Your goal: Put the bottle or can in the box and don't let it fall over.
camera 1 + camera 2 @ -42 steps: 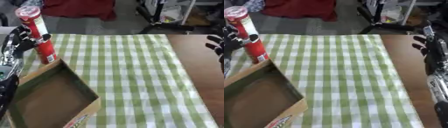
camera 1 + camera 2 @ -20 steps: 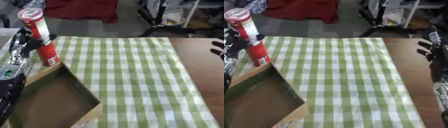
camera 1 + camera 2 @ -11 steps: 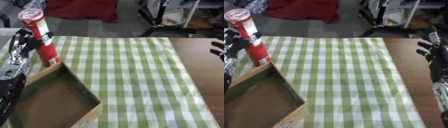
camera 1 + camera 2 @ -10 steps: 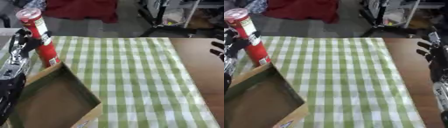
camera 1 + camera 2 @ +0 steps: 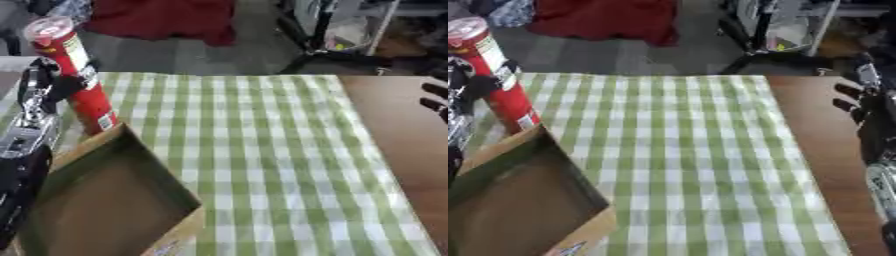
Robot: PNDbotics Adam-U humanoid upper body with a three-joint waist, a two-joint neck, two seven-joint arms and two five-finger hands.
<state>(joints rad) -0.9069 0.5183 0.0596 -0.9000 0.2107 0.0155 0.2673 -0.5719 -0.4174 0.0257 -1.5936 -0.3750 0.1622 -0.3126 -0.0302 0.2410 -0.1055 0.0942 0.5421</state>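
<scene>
In the left eye view the left hand [image 5: 54,90] has its fingers curled round a tall red can [image 5: 75,75], upright, its base just behind the far corner of the open cardboard box [image 5: 105,200]. The green checked cloth [image 5: 271,155] lies bare to the right.

In the right eye view the right hand [image 5: 866,107] rests with fingers relaxed at the brown table [image 5: 824,150] edge, well apart.

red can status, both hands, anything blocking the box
Left hand shut on red can, can upright just behind the box. Right hand idle at right edge, fingers relaxed. Box open, nothing in the way.
</scene>
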